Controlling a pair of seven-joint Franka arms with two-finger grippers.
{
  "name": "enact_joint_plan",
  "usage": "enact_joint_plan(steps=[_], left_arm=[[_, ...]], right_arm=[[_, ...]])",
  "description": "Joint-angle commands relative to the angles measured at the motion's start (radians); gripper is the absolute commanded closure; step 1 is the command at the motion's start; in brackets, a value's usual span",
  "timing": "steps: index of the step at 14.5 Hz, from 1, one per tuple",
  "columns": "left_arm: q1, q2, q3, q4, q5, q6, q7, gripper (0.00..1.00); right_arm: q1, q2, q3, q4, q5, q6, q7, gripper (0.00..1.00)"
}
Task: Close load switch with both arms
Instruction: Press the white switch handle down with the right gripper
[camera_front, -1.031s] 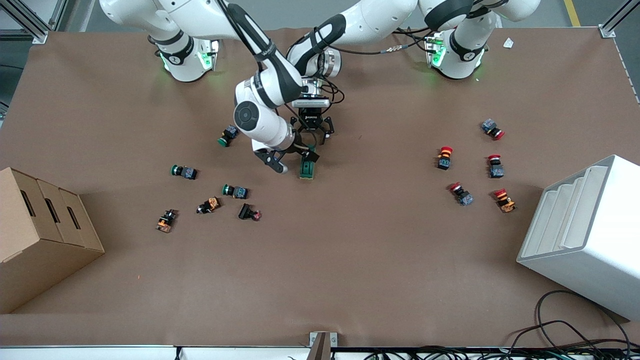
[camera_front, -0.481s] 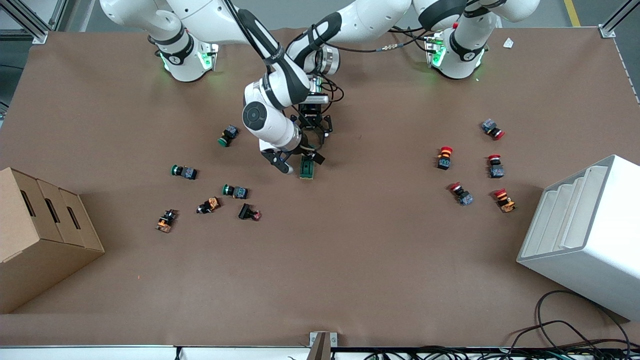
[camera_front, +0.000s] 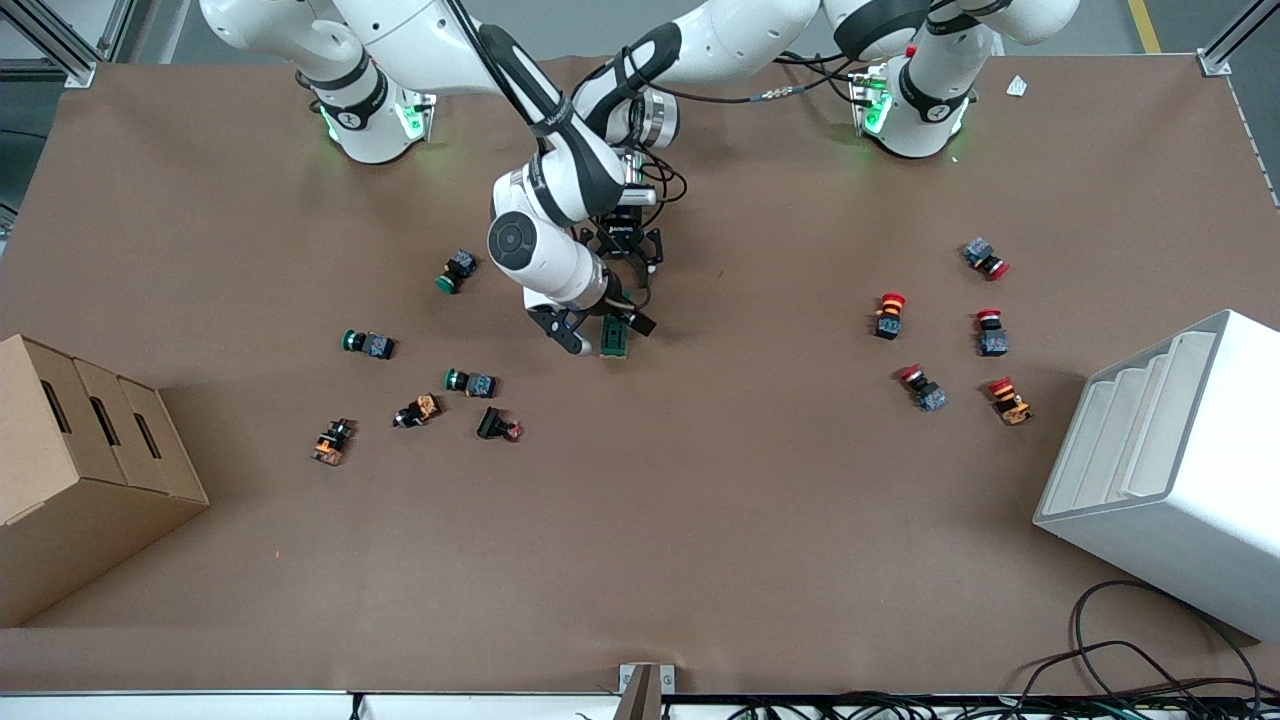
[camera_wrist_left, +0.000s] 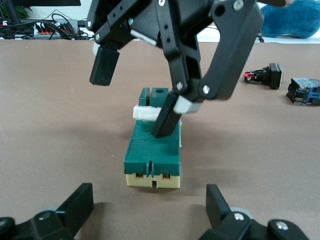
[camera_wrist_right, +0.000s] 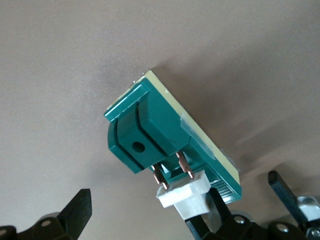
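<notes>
The load switch (camera_front: 614, 340) lies flat on the brown table, dark green with a cream underside and a white lever. In the left wrist view it (camera_wrist_left: 152, 150) lies just ahead of my left gripper (camera_wrist_left: 149, 207), which is open and low at the switch's end farther from the front camera (camera_front: 630, 272). My right gripper (camera_front: 606, 332) is open over the switch. One of its fingers (camera_wrist_left: 167, 117) rests against the white lever (camera_wrist_left: 146, 113). In the right wrist view the lever (camera_wrist_right: 186, 198) touches that finger (camera_wrist_right: 212, 220), and the right gripper (camera_wrist_right: 145, 207) holds nothing.
Several green and orange push-buttons (camera_front: 470, 382) lie toward the right arm's end, beside a cardboard box (camera_front: 80, 470). Several red push-buttons (camera_front: 922, 388) lie toward the left arm's end, beside a white stepped rack (camera_front: 1170, 470).
My right gripper has shifted toward the left arm's end and come down onto the switch. Its finger now meets the lever. The left gripper has hardly moved.
</notes>
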Motion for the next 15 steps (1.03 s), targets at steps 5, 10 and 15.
enact_joint_plan(steps=[5,10,15], left_arm=[[-0.011,0.064,-0.007,0.025,-0.002,0.032,-0.037,0.01],[-0.008,0.064,-0.004,0.034,-0.005,0.032,-0.034,0.01],[-0.008,0.064,0.01,0.035,-0.006,0.032,-0.033,0.01]], right_arm=[[-0.058,0.036,-0.007,0.154,0.005,-0.023,-0.004,0.0],[-0.056,0.079,-0.015,0.194,-0.033,-0.021,-0.004,0.0],[-0.061,0.086,-0.028,0.195,-0.111,-0.021,-0.01,0.0]])
